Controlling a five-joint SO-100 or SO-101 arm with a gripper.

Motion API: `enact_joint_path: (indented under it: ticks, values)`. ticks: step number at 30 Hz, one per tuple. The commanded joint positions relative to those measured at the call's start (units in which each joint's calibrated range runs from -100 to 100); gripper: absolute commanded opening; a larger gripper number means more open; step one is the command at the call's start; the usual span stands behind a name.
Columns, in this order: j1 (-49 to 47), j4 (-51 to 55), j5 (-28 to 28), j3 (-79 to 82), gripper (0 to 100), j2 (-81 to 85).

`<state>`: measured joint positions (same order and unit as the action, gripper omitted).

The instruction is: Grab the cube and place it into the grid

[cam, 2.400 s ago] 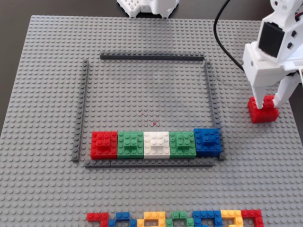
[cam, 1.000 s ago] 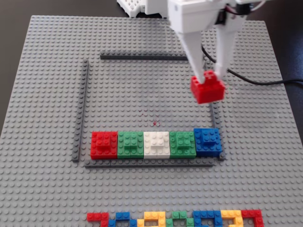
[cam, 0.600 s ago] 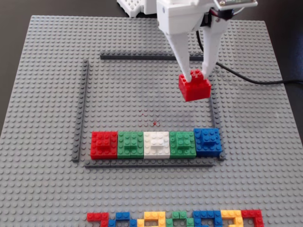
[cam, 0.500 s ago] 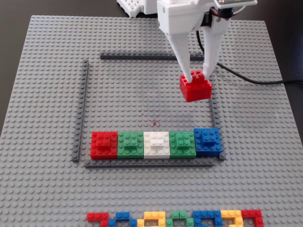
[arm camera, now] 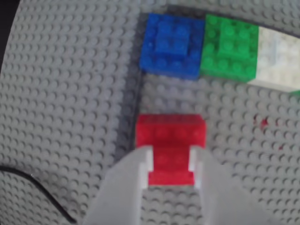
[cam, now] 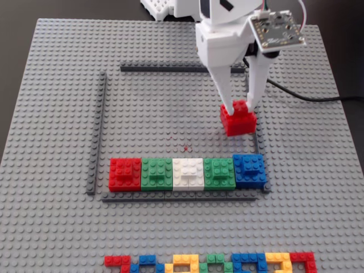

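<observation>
Surface: light grey studded baseplate [cam: 57,114]. My white 2-finger gripper [cam: 241,107] clamps small red Lego cube [cam: 239,121] inside dark grey strip grid [cam: 102,131], nr right strip, above blue block [cam: 248,169]. Left: lower if needed, release, retract.

My arm body covers the right end of the grid's [cam: 170,69] top strip in the fixed view, plus part of its right strip behind my fingers [cam: 227,96]. My fingers also hide the sides of the cube's [cam: 239,120] raised top brick, so can't tell whether its base sits on the baseplate [cam: 57,114] or just above. Mixed-colour brick strip [cam: 210,263] cut off at bottom edge. Wrist view: white block [arm camera: 281,58] cut by right edge, whole pic soft, studs blurry; cube's [arm camera: 171,136] near edge hidden btw my fingers.
</observation>
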<state>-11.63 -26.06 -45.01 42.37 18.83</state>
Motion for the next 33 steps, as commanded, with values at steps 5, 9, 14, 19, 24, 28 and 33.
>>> enact_joint_path:
  ticks: [5, 9, 14, 19, 24, 28, 33]
  values:
    - [0.2, -1.2, 0.0, -9.5, 1, -4.6]
    - [1.1, -1.9, 0.2, -11.1, 1, -7.6]
    - [1.8, -2.9, 0.1, -11.5, 1, -9.8]
    - [2.1, -3.0, 0.4, -13.3, 1, -11.3]
    - [1.9, -2.9, 0.8, -13.9, 1, -11.5]
    - [1.4, -2.8, 1.1, -13.9, 1, -11.3]
    - [0.9, -2.4, 1.7, -13.6, 2, -11.4]
